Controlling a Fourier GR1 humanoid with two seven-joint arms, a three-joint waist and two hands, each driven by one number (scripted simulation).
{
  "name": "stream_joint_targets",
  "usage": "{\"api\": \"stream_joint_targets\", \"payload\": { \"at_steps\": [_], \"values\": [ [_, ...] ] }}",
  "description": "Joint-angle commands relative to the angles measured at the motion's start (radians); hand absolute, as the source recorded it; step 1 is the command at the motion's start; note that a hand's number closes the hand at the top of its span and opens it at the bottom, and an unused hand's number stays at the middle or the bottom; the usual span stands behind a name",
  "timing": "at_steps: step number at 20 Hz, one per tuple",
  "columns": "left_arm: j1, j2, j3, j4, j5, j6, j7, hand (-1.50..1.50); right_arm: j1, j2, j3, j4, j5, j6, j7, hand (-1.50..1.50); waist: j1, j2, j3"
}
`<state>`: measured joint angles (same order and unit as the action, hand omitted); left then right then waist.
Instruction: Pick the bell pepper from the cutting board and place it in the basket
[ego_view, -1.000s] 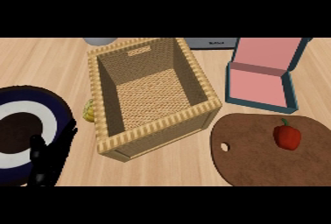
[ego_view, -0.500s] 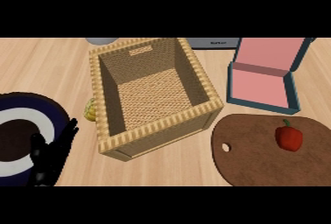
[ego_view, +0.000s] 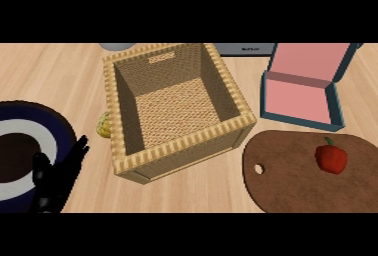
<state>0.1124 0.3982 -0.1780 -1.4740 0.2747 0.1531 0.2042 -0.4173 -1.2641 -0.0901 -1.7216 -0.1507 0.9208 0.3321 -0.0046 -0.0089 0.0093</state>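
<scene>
A red bell pepper with a green stem lies on the brown cutting board at the lower right. The woven basket stands in the middle of the counter with nothing visible inside it. My left hand shows at the lower left, fingers straight and pointing up, far from the pepper and left of the basket. My right hand shows nowhere in the view.
A dark blue and white plate lies at the left edge, partly behind my left hand. A yellow thing peeks out beside the basket's left wall. An open pink box with a teal rim stands right of the basket.
My left hand has stayed in about the same place at the lower left. The pepper, board and basket have kept their places.
</scene>
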Motion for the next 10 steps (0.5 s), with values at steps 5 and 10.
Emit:
{"api": "stream_joint_targets", "payload": {
  "at_steps": [5,10],
  "values": [
    [0.002,-0.016,0.014,0.104,-0.002,-0.039,0.014,0.0,0.092,0.171,0.028,-0.033,0.142,-0.076,-0.042,-1.5,0.007,0.012,-0.009],
    [-0.024,-0.05,0.006,0.069,-0.027,-0.001,0.067,0.0,0.159,0.271,0.057,-0.066,0.29,-0.165,-0.08,-1.5,0.004,0.011,-0.009]
  ]
}}
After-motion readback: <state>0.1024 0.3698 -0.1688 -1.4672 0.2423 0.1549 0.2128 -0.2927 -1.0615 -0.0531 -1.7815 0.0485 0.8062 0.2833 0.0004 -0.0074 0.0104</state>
